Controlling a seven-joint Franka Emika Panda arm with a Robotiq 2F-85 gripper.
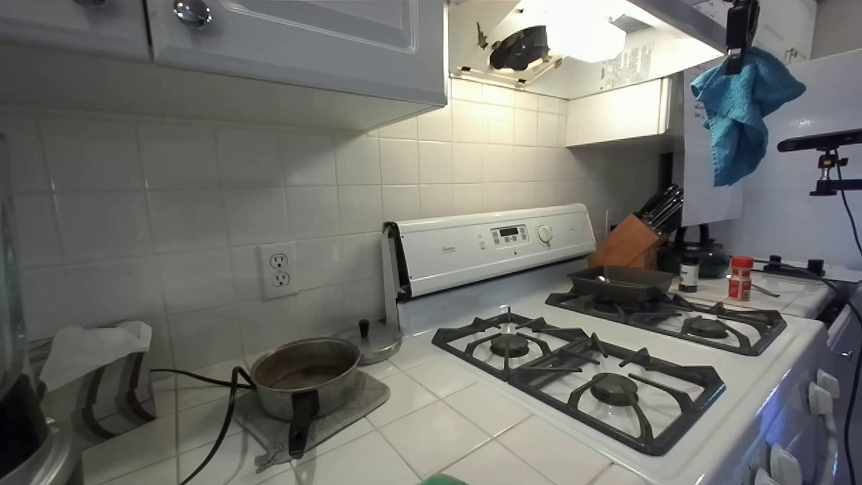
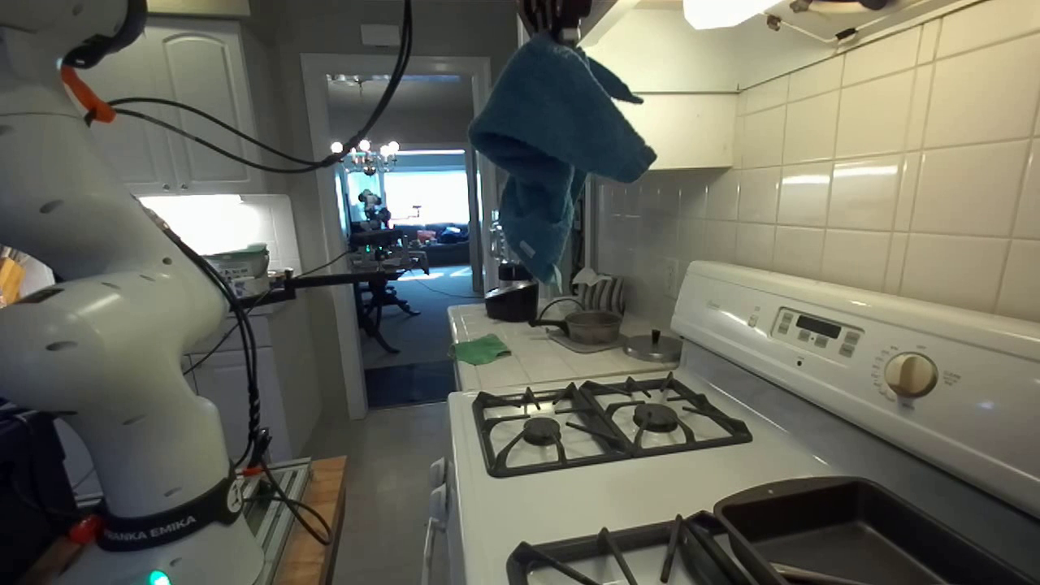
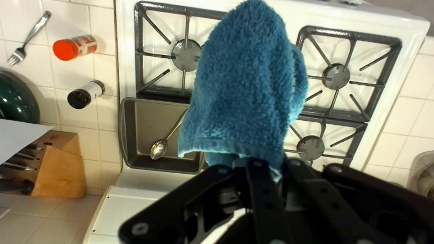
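A blue terry towel hangs from my gripper, which is shut on one end of it high above the stove. In the wrist view the towel [image 3: 245, 84] rises from the gripper [image 3: 276, 171] and hides part of the burners and the dark baking pan [image 3: 142, 135]. Its folds droop loosely in both exterior views: the towel [image 1: 741, 114] below the gripper [image 1: 734, 66] at upper right, and the towel [image 2: 552, 138] near the top middle. A metal spoon [image 3: 159, 147] rests in the pan. The fingertips are partly covered by cloth, and nothing else touches the towel.
On the stove [image 2: 569, 504] stand black grates [image 1: 613, 391]. Beside it are a knife block [image 3: 61, 169], a red-capped spice jar [image 3: 74, 47], a black-capped jar [image 3: 86, 94] and a fork [image 3: 30, 37]. Across the counter sit a saucepan [image 1: 306, 377], its lid [image 1: 377, 343] and a green cloth [image 2: 481, 349].
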